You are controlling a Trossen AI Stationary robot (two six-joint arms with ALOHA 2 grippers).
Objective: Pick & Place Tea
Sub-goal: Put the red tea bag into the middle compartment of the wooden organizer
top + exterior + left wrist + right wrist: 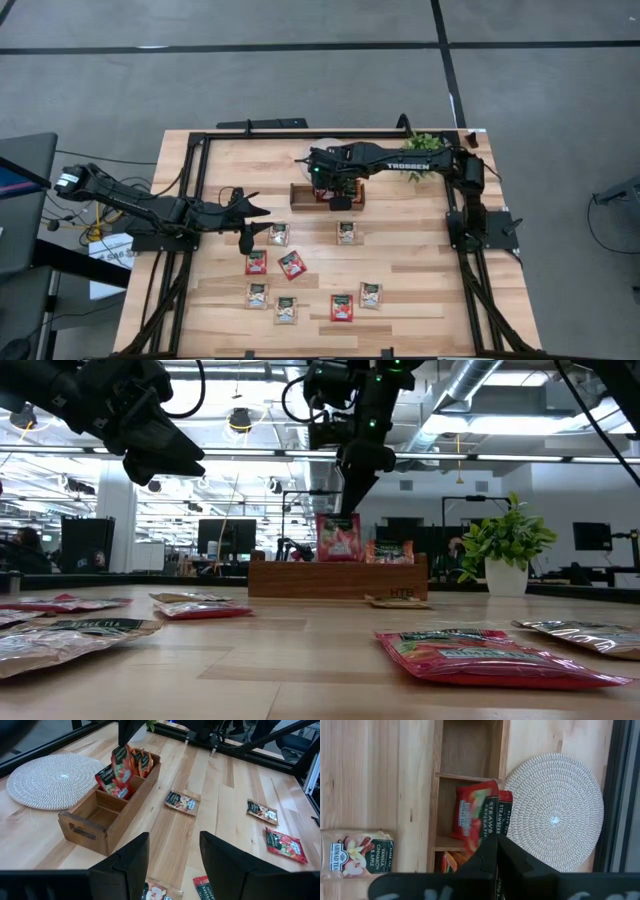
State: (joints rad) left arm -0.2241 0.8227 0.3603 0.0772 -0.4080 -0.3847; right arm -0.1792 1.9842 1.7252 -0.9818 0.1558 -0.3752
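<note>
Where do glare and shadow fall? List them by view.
Low view: bright ceiling lamps leave the right gripper a dark shape; the near red sachet shines. High view: even light on the table, faint shadows. Left wrist view: the tray is shaded inside.

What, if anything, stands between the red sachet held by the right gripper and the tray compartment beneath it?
Nothing visible blocks it. The right gripper holds the red sachet upright over the wooden tray, above the middle compartment, where another red sachet already leans. The left gripper hovers open, apart from the tray.
</note>
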